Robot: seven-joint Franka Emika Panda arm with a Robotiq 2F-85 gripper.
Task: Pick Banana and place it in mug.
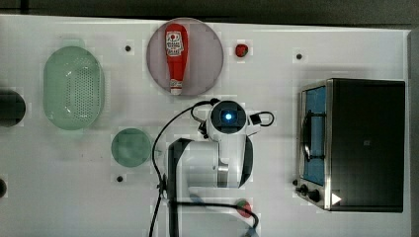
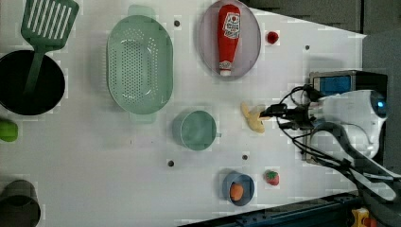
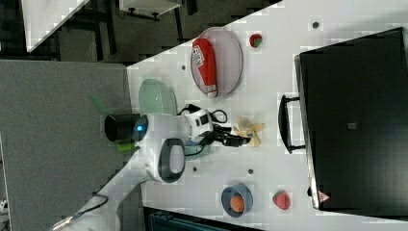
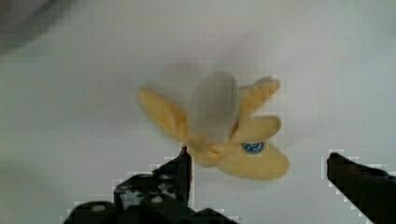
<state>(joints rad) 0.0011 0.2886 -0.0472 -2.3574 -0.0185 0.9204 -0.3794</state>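
The ketchup bottle (image 2: 228,39) bears a white label, its wording unreadable.

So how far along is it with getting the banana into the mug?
Early still. Done: the arm has brought the gripper over the banana, which lies on the white table. In hand: the jaws stand open with the banana between them in the wrist view, not yet gripped. Left: close on it, lift it, carry it to the green mug on the left view's left of the banana, and drop it in. The mug looks empty.
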